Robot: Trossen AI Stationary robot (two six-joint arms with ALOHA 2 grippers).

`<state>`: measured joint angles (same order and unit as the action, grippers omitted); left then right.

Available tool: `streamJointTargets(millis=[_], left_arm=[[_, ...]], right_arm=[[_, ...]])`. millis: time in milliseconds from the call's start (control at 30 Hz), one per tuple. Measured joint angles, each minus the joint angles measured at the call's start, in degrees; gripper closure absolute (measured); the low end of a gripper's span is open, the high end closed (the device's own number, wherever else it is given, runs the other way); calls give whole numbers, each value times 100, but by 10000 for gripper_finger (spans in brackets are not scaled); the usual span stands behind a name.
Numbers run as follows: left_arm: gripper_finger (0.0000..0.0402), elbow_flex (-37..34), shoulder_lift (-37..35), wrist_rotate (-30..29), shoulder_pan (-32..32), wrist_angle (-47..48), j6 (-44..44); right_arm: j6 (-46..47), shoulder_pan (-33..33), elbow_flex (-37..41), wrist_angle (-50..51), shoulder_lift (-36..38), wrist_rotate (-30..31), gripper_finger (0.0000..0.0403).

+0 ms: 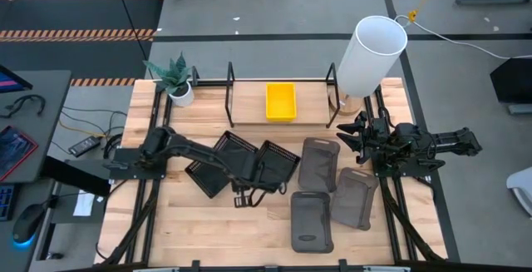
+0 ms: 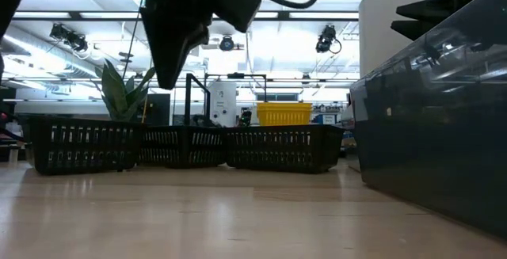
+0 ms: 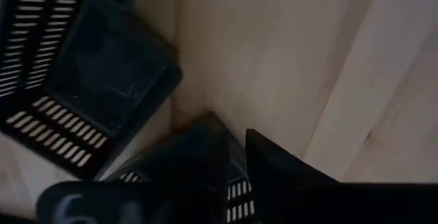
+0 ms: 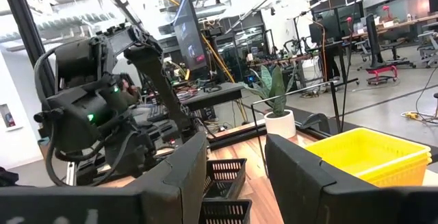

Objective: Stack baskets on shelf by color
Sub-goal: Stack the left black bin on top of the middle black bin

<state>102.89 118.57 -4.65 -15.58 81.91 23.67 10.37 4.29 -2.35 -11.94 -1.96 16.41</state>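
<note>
Left hand (image 1: 242,195) grips a black basket's (image 1: 235,157) rim; right hand (image 1: 347,136) open beside the grey baskets (image 1: 319,163)

Yellow, black-slatted, dark grey baskets (image 1: 280,101)

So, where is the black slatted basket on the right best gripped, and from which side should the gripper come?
Probably by the front rim wall of the black slatted basket, coming straight down with one finger inside and one outside. It lies flat, open side up, and looks too wide to span, but its thin upright wall suits a pinch. That side faces the bare table.
</note>
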Motion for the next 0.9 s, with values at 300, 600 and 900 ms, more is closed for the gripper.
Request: streamJointTargets(millis=[300,600,900], left_arm=[[379,-1497,-1091,44,-196,-943,1289],[359,-2505,-1561,31,-377,-1585,3270],[264,-2648,-1572,-17,-382,-1842,3834]], right_arm=[[0,1,0,2,0,0,247],[0,0,0,2,0,0,247],[0,2,0,1,0,0,247]])
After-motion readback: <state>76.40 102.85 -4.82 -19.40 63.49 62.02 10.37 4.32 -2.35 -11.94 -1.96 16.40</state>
